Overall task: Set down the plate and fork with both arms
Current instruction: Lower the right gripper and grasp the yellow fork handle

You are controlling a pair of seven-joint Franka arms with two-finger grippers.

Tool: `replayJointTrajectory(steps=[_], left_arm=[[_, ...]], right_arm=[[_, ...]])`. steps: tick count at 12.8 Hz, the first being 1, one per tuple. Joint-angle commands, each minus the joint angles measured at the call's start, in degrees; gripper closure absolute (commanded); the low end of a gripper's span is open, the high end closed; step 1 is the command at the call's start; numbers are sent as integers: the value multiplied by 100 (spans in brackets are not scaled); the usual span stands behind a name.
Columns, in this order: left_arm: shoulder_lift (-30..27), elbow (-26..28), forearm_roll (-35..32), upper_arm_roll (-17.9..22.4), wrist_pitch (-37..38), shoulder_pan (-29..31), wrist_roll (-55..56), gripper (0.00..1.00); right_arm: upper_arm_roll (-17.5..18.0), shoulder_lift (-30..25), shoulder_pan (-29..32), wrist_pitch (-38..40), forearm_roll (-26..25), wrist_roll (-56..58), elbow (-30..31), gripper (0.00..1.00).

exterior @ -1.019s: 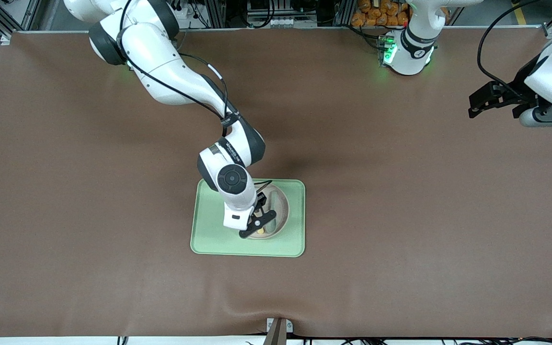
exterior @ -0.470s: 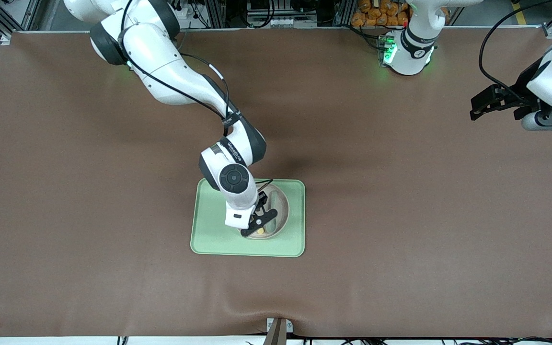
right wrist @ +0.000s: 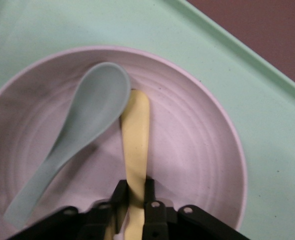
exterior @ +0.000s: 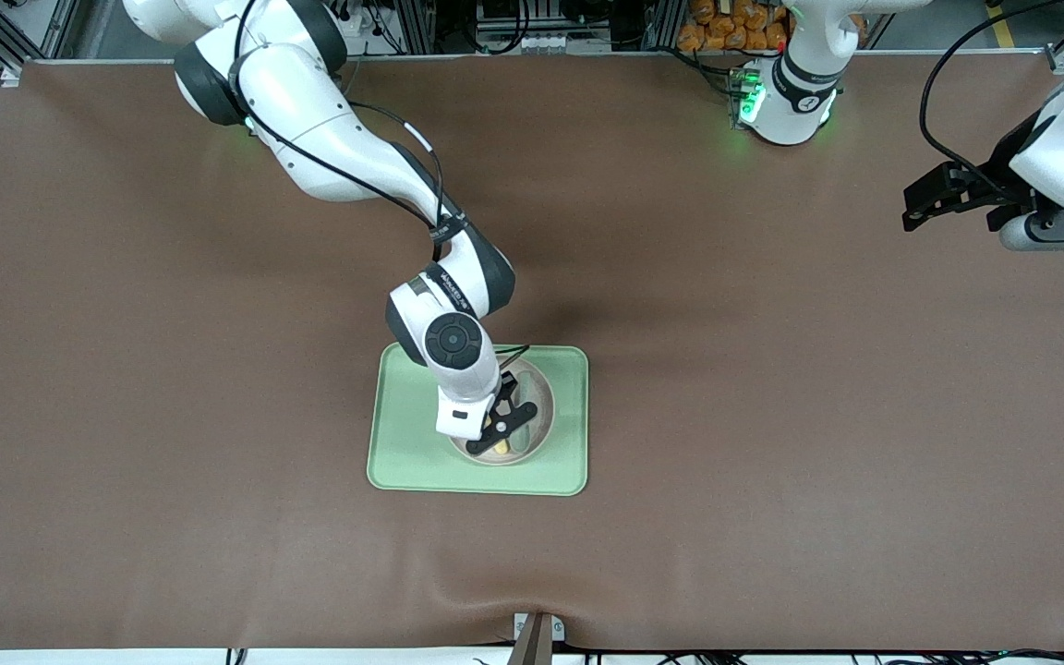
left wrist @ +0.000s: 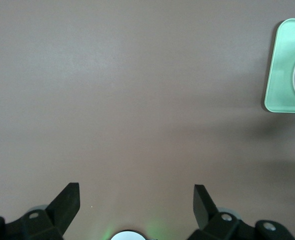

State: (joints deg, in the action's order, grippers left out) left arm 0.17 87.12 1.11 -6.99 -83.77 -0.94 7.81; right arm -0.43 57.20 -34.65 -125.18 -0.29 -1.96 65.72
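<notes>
In plate (right wrist: 197, 165), right gripper (right wrist: 133, 197) grips fork (right wrist: 135, 130).

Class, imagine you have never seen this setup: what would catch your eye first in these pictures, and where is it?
First, the right gripper, down in the plate on the green tray at mid-table, shut on the pale-yellow fork. A grey-green spoon lies in the plate beside the fork. The left gripper waits open over bare brown table toward the left arm's end.
</notes>
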Motion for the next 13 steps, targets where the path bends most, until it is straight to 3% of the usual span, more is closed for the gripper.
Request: replayJointTrajectory(steps=[1, 13], left_arm=[[-17, -46, 3, -21, -17, 33, -122, 0], [-17, -37, 3, -21, -8, 42, -130, 0]], right_arm=[[-18, 2, -50, -33, -120, -348, 29, 100], [34, -411, 169, 828, 275, -551, -227, 100]])
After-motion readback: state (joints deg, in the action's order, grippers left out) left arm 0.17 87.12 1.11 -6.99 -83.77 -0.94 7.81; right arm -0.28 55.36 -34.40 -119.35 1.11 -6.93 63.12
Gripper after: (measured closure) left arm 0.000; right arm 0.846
